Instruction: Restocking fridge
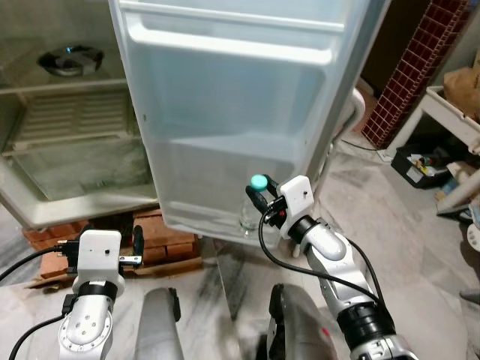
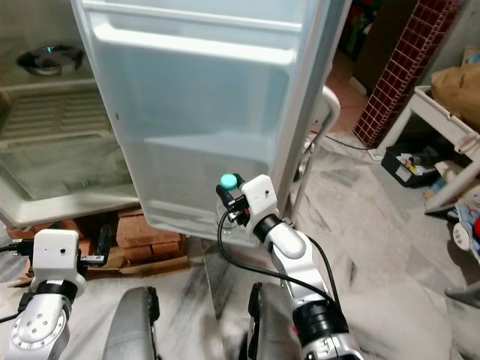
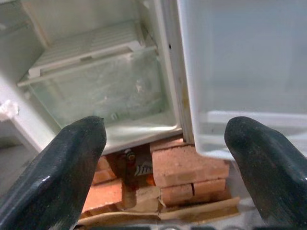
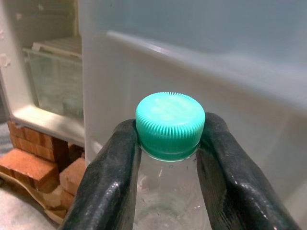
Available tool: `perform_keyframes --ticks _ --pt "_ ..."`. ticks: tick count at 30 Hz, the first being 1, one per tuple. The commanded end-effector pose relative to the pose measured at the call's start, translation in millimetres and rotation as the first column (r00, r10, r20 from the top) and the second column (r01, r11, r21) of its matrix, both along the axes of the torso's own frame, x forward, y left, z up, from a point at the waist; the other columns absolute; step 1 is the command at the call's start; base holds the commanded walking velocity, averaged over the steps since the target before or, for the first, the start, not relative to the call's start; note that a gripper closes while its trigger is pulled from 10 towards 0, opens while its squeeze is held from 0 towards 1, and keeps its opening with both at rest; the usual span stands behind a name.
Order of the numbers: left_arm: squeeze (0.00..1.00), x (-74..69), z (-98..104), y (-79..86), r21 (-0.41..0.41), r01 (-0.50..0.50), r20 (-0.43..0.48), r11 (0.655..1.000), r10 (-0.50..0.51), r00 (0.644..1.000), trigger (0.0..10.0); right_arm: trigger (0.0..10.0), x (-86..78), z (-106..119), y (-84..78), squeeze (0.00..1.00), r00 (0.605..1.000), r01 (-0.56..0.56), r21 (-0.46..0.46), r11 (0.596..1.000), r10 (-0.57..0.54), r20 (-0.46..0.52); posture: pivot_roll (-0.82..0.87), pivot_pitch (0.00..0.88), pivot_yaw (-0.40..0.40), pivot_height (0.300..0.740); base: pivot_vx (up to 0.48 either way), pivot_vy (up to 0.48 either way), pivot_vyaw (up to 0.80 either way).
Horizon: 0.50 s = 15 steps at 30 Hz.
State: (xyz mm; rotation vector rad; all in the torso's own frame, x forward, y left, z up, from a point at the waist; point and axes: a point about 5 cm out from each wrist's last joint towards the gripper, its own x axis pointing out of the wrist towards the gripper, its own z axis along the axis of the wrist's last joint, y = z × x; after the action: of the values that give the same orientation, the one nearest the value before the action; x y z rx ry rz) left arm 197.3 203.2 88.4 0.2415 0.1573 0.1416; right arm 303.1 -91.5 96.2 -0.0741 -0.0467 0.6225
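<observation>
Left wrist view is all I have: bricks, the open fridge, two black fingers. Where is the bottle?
Observer: The right end effector holds the clear bottle by its neck, under the green cap.
Operator: Near the fridge?
Observer: At the bottom shelf of the open fridge door.
Operator: And my left end effector?
Observer: The left end effector is open, low, facing the bricks beneath the fridge.

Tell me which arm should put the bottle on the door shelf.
Right. The right gripper already clamps the bottle by its neck, just under the green cap, right at the open door. The left gripper is open, low by the bricks.
</observation>
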Motion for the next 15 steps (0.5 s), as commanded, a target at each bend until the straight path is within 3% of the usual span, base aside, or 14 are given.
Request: perform_keyframes --ticks 1,15 --pt "0.0 1.4 3.7 -2.8 0.005 0.007 0.014 1.0 -0.007 1.0 10.0 10.0 7.3 7.7 2.1 0.0 0.999 0.008 -0.013 1.0 -0.007 0.043 0.09 0.0 -0.051 0.502 0.0 0.0 0.0" --pt "0.0 2.3 9.7 -5.4 0.03 0.021 0.034 0.999 -0.022 0.999 10.0 10.0 29.8 26.2 48.6 0.0 0.99 -0.054 -0.025 0.998 0.057 0.126 0.14 0.007 -0.06 0.502 0.0 0.0 0.0"
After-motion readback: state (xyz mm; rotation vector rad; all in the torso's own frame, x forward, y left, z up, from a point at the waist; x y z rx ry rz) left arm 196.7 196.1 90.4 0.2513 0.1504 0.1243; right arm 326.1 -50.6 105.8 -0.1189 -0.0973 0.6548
